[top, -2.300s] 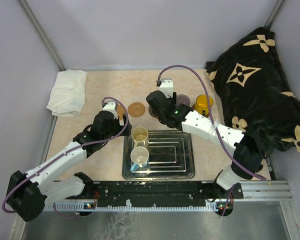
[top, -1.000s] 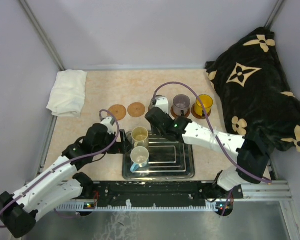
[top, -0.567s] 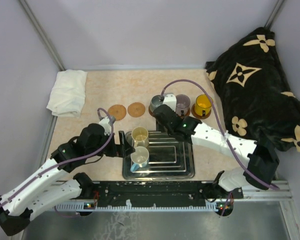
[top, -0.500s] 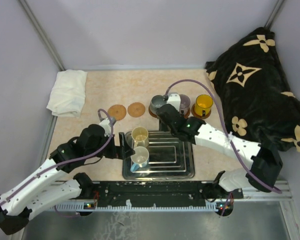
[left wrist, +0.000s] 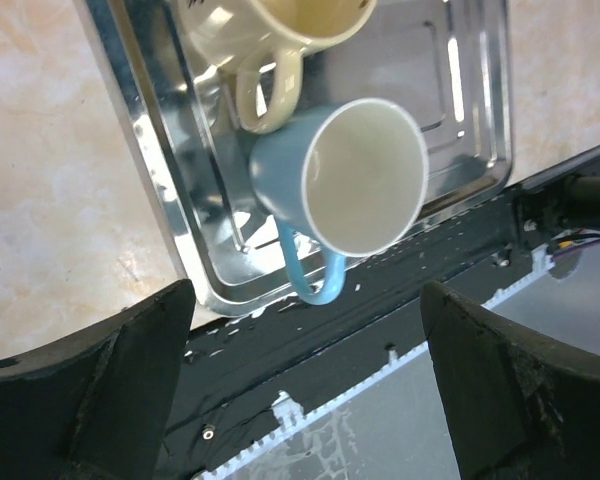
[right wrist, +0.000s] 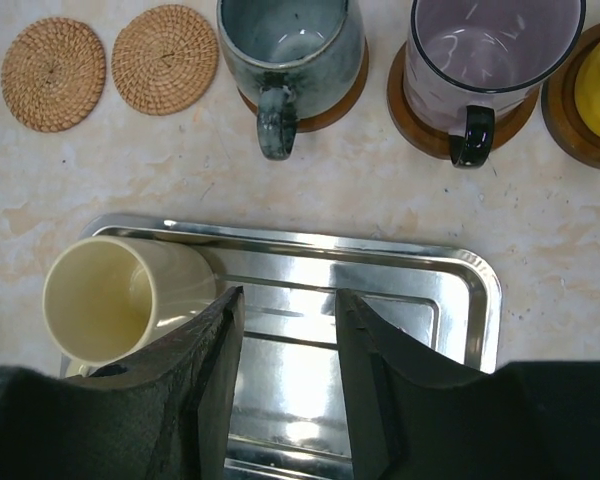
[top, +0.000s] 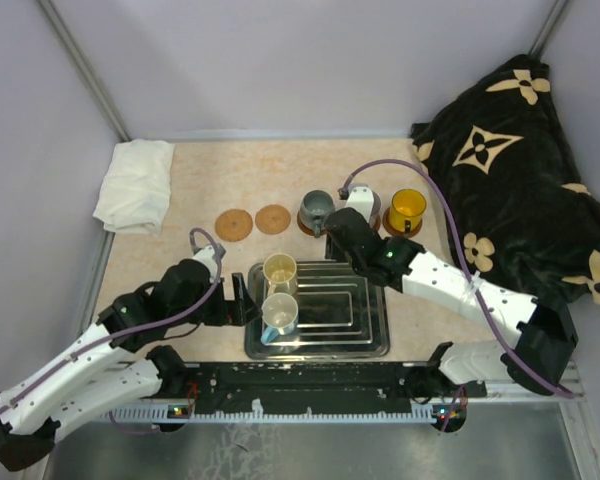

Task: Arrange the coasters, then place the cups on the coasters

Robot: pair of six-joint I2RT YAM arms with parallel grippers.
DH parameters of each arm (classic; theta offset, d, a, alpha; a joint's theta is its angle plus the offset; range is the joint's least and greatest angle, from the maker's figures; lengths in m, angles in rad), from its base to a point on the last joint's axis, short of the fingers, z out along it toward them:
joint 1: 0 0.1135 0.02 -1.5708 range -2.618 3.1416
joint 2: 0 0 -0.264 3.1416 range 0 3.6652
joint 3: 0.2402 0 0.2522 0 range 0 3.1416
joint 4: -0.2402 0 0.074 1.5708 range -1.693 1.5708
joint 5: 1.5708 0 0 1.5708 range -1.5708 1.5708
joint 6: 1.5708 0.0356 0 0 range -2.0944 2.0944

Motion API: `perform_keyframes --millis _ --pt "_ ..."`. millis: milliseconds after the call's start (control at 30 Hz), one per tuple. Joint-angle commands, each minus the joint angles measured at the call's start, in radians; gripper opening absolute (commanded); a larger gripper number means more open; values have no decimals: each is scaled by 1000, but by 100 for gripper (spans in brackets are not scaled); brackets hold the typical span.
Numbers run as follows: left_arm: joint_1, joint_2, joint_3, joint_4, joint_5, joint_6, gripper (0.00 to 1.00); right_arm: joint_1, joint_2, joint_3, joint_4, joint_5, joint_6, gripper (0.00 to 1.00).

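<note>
Two bare woven coasters [right wrist: 53, 60] [right wrist: 165, 58] lie side by side at the far left. To their right, the grey cup [right wrist: 292, 40], the purple cup [right wrist: 490, 50] and the orange-yellow cup [top: 407, 208] each stand on a brown coaster. In the metal tray [right wrist: 480, 290] stand the cream cup [right wrist: 115, 300] and, nearer, a cup that is blue outside and white inside [left wrist: 365, 175]. My right gripper [right wrist: 287, 300] hovers over the tray's far part with a narrow empty gap between its jaws. My left gripper [left wrist: 315, 400] is wide open at the tray's left near side, level with the blue cup and holding nothing.
A folded white cloth [top: 137, 185] lies at the far left of the table. A black patterned blanket [top: 515, 170] is heaped along the right side. The black rail [top: 310, 385] runs along the near edge in front of the tray.
My right gripper has let go of the grey cup on its coaster and drawn back over the tray. The left arm has slid nearer, along the tray's left side toward the blue cup.
</note>
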Motion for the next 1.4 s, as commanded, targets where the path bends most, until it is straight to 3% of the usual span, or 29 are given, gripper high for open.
perform_keyframes --millis 0,200,467,600,733,867,900,933,967,1000,1133,1200,1267,1367 --pt "-12 22 -43 9 -13 -2 99 -14 -18 21 27 29 -14 43" --pt "-82 83 -39 18 -60 9 98 -21 14 28 38 26 -18 43" --pt "-248 113 -90 96 -135 -72 60 -36 48 33 48 13 -30 43" --pt "-295 135 -119 114 -143 -89 62 -41 65 32 60 1 -39 43" --pt "-358 193 -112 126 -201 -96 49 -41 73 32 59 -2 -39 43" --pt "-387 253 -104 130 -243 -101 53 -42 67 25 57 1 -40 43" --pt "-389 263 -103 129 -251 -104 67 -42 65 23 56 3 -40 43" --pt "-390 271 -102 133 -259 -104 91 -42 63 22 54 6 -39 43" --pt "-390 281 -100 134 -265 -98 98 -42 60 21 54 7 -40 43" --pt "-391 289 -98 135 -273 -94 99 -41 58 20 53 9 -42 43" --pt "-391 316 -86 145 -296 -78 88 -41 57 16 51 11 -41 43" --pt "-392 327 -84 154 -299 -74 71 -42 56 14 53 11 -39 43" --pt "-393 333 -84 156 -304 -74 63 -43 56 13 56 9 -38 43" --pt "-393 336 -84 159 -316 -71 60 -42 56 10 58 6 -38 43"
